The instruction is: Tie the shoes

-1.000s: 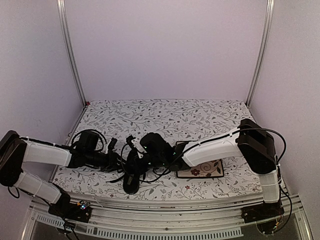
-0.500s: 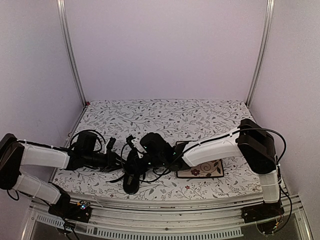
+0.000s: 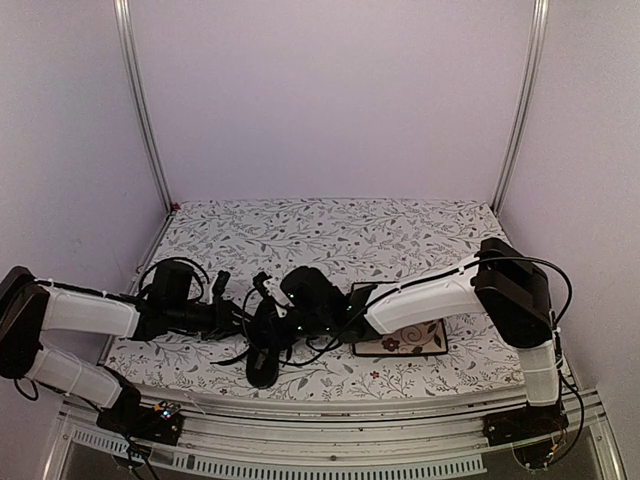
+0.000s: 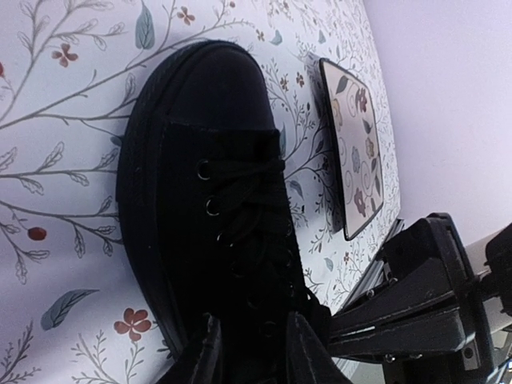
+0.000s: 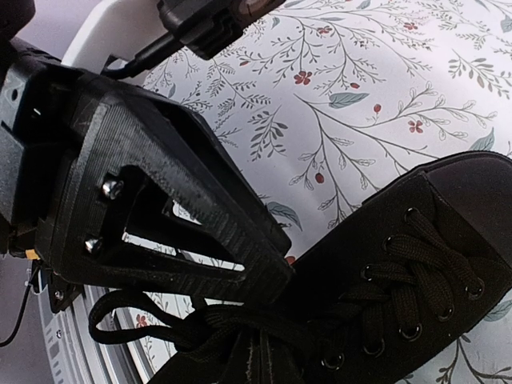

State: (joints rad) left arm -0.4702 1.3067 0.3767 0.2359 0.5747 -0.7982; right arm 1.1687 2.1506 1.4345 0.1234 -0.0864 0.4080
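Note:
The black shoe lies on the floral cloth, heel toward the near edge. Its laced upper fills the left wrist view. My left gripper comes in from the left, and its jaws stand a little apart over the laced throat; whether they pinch anything is lost in the black. One left finger rests against the shoe's collar. My right gripper is shut on the gathered lace at the top eyelets. A slack lace loop trails off to the side.
A square floral plate lies just right of the shoe, partly under my right forearm, and shows beyond the toe. The metal table rail runs close behind the shoe's heel. Upright frame posts stand at the back corners.
My left arm has eased back slightly to the left. The shoe, the lace and my right arm stay where they were.

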